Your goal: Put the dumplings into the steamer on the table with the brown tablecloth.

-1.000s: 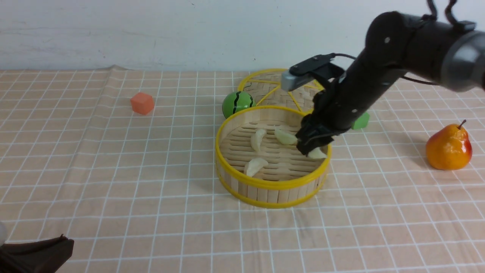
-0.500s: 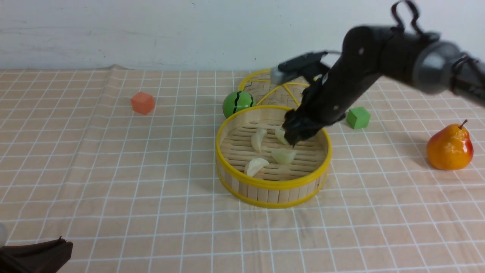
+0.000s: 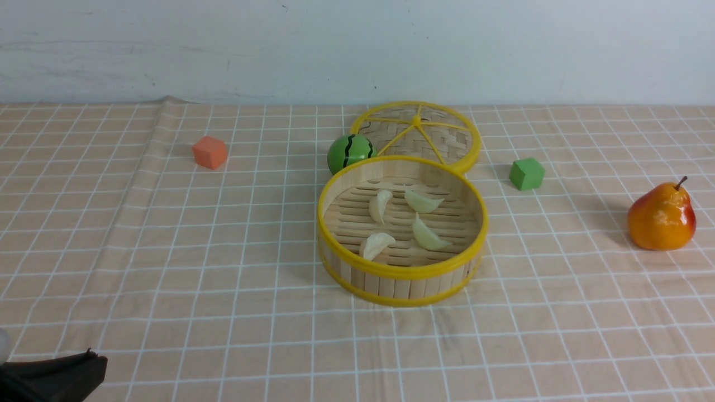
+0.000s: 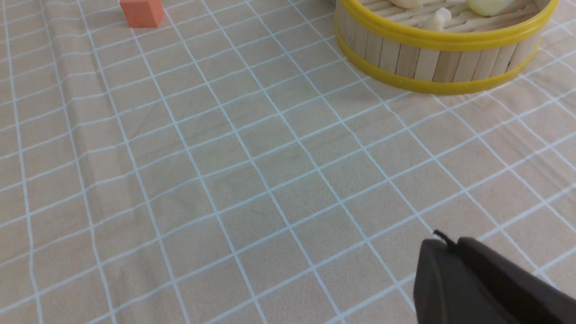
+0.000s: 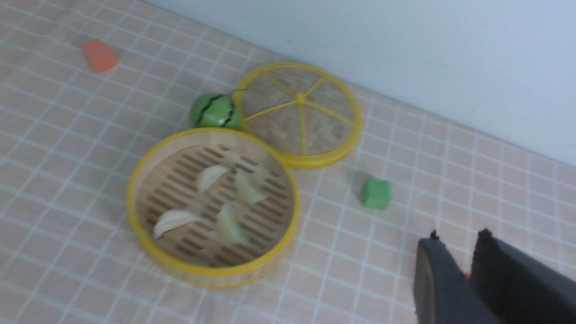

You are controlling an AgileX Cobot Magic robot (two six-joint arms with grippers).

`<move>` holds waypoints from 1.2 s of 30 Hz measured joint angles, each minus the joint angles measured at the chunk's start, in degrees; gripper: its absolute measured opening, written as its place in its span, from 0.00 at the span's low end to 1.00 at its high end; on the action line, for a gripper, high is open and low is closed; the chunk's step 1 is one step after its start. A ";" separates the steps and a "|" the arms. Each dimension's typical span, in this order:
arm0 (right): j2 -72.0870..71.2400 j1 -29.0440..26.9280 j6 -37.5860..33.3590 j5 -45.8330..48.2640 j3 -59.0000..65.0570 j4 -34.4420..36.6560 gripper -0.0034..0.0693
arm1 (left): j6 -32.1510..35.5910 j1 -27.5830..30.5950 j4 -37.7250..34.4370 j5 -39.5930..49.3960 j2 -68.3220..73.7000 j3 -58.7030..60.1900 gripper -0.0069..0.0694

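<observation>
Gone from your front view was the right gripper (image 5: 459, 235), which had hung over the bamboo basket (image 3: 402, 272) half a second earlier; the last dumpling (image 3: 429, 235), then under its fingers, had come to rest on the slats. From your left gripper (image 3: 92, 357), the basket lay forward and to the right, well apart. All four dumplings sat inside it, and that last one slanted, its long axis running from the far left toward the near right. Your right gripper had left this view on the right, so the basket lay to its left.

In your left wrist view, the left gripper's fingers looked closed together with nothing held, and the basket wall stood well ahead of their tips.

In your right wrist view, the right gripper's tips stood a little apart, holding nothing. The dumplings were well away from them, with the green cube (image 5: 377, 193) nearer those tips than the basket was. You could not judge surely which gripper was closer to the basket.

The placing looked finished, to your eye, and what probably remained was taking the right arm home. That turned on keeping the basket off to its left, since a swing back that way could have nudged the rim.
</observation>
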 joint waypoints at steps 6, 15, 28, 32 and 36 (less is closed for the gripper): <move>-19.82 0.00 -3.14 -12.60 28.34 5.17 0.02 | 0.00 0.00 0.00 0.05 0.00 0.00 0.13; -54.30 0.00 -4.01 -66.77 86.71 4.72 0.02 | 0.00 0.00 0.00 0.05 0.00 0.00 0.14; -65.23 0.00 -4.01 -82.83 107.37 5.80 0.03 | 0.00 0.00 0.00 0.20 0.00 0.00 0.14; -66.51 -0.44 -4.01 -70.43 107.38 5.80 0.04 | 0.00 0.00 0.00 0.33 0.00 0.00 0.15; -70.14 -4.06 -3.95 -61.18 107.43 5.80 0.04 | 0.00 0.00 0.00 0.33 0.00 0.00 0.15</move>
